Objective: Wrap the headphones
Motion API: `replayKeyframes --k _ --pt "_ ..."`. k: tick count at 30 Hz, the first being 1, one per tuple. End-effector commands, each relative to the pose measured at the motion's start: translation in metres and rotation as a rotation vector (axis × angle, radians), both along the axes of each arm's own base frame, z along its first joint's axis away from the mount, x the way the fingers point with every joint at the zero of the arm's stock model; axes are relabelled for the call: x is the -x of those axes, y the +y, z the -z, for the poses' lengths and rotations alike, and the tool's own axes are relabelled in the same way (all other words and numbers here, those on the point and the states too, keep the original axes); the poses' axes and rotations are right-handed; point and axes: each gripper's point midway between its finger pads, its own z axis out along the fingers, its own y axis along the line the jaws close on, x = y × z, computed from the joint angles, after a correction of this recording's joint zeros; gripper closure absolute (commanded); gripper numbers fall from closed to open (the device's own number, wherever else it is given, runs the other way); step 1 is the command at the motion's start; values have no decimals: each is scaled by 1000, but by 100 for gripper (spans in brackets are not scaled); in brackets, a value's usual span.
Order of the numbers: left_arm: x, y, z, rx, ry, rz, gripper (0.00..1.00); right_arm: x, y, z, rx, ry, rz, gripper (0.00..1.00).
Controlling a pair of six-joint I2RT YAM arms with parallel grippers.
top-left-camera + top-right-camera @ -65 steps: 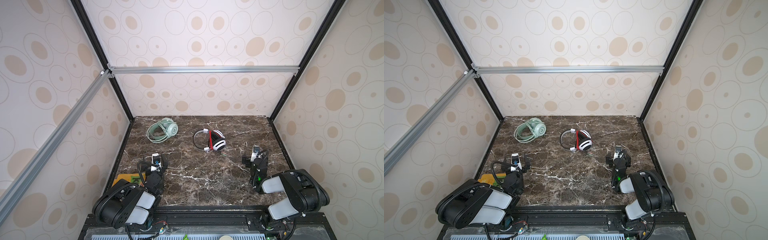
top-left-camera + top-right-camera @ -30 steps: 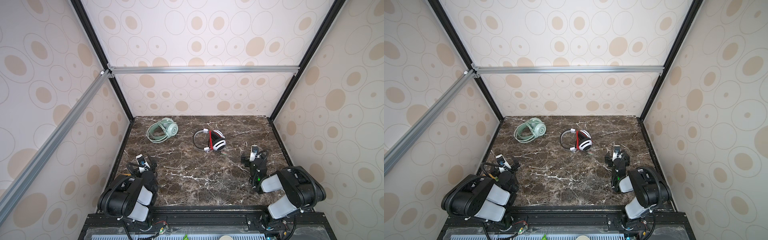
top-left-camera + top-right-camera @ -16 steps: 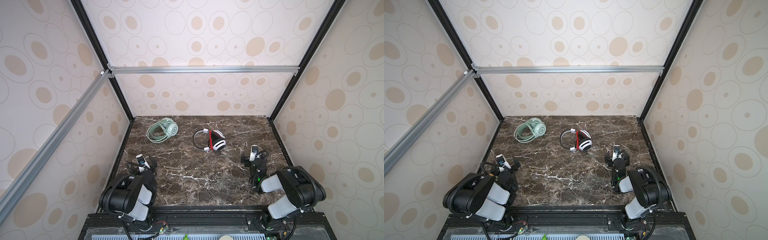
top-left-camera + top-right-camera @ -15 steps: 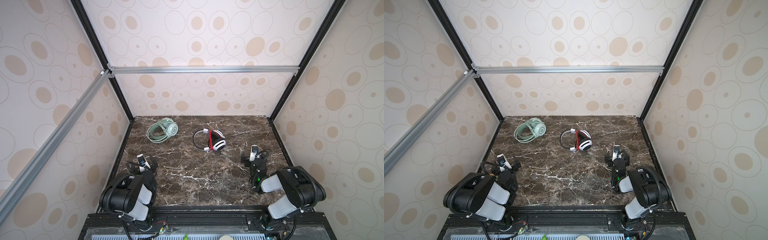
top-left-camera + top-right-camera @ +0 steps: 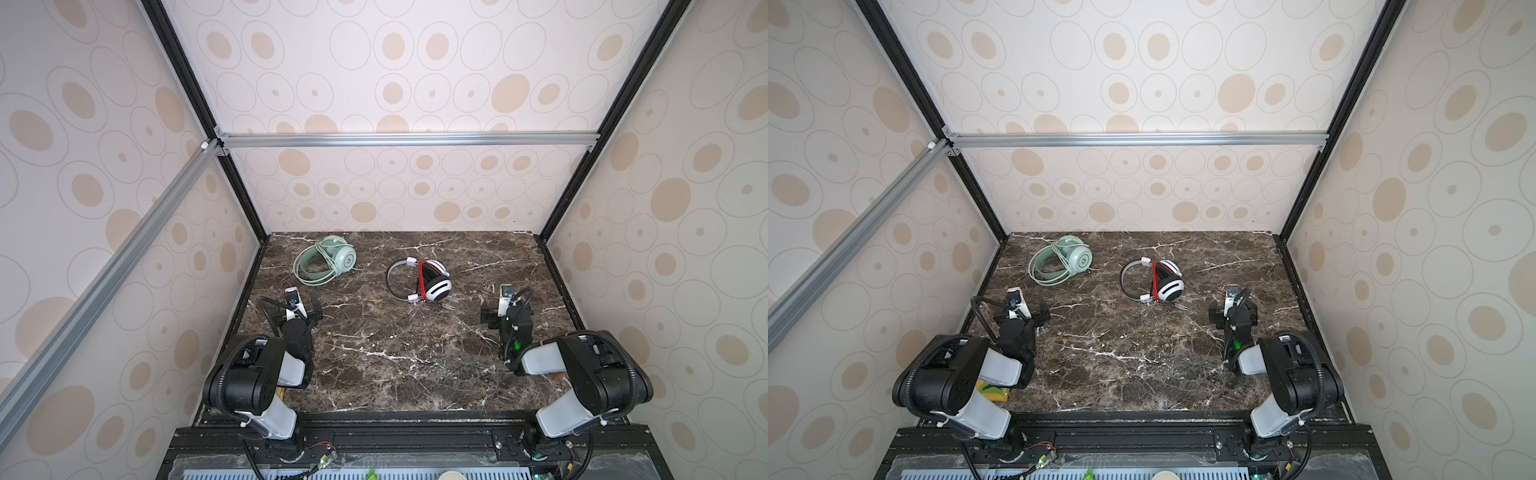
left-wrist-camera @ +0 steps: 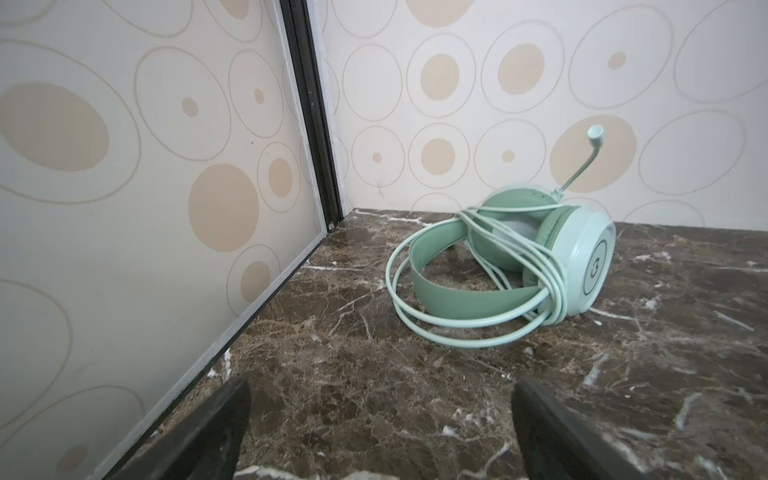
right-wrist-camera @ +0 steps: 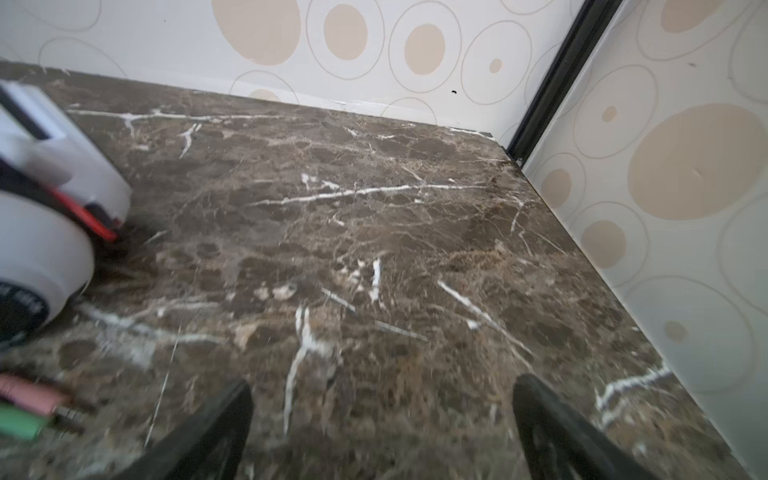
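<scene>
Both top views show two headphones lying on the marble table [image 5: 395, 353]. The mint green pair [image 5: 326, 266] [image 5: 1061, 262] lies at the back left with its pale green cord looped around it [image 6: 519, 257]. The white-and-black pair [image 5: 432, 280] [image 5: 1167, 280] lies mid-table with red cord wound round its cups [image 7: 41, 232]. Its pink and green plugs [image 7: 29, 411] rest on the marble beside it. My left gripper [image 5: 301, 311] [image 6: 380, 399] is open and empty, short of the mint pair. My right gripper [image 5: 505, 309] [image 7: 382, 399] is open and empty, to the right of the white pair.
Patterned walls close in the table on the left, back and right, with black corner posts [image 6: 311, 108] [image 7: 548, 79]. An aluminium bar [image 5: 395, 139] crosses high at the back. A yellow-green object [image 5: 992, 392] lies under the left arm at the front left corner.
The left arm swung back toward the left wall two seconds ago, then its gripper edged slightly toward the back. The right gripper barely shifted. Both headphones stayed put.
</scene>
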Motion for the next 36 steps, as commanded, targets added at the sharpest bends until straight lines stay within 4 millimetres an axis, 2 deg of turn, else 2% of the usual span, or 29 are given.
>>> replayKeyframes --k 1,6,7,8,9,11,13,16,17,18,19,21,24,25,26,27,28,36 --pt "-2 -2 0 13 2 19 2 0 5 10 -94 74 -72 0" --pt "-1 -3 -2 10 -4 31 2 2 8 9 -86 80 -85 0" --pt "-3 -14 -3 -8 -6 97 2 3 15 9 -68 73 -122 0" --pt "-3 -36 -4 -44 -8 231 2 8 24 7 -48 50 -162 0" --pt "4 -48 -6 -71 -21 301 2 17 36 5 -23 21 -232 0" --pt "21 -55 -14 -93 -81 350 2 32 46 -3 20 -67 -274 0" --pt "21 -50 -13 -82 -86 318 2 31 46 -3 22 -84 -261 0" --pt "-14 -22 5 -4 43 165 2 1 15 10 -53 75 -81 0" --pt "-10 -17 2 21 22 166 2 2 8 12 -125 108 -103 0" --pt "-10 -14 2 24 14 150 2 1 8 10 -125 77 -115 0" --pt "-10 -17 2 16 21 169 2 0 9 8 -109 53 -114 0" --pt "-9 -31 -1 -7 7 248 2 12 28 9 -76 60 -209 0" --pt "-4 -32 -2 -8 -9 256 2 26 39 -1 -17 -62 -247 0" --pt "-8 -27 1 1 15 226 2 21 35 -1 -17 -56 -216 0" --pt "-15 -22 6 11 45 194 2 9 22 4 -22 1 -125 0" --pt "-12 -22 2 10 24 194 2 0 4 9 -48 83 -8 0" --pt "-13 -21 5 14 37 187 2 2 0 10 -104 87 -35 0" --pt "-12 -20 2 11 25 186 2 2 2 9 -79 72 -40 0"
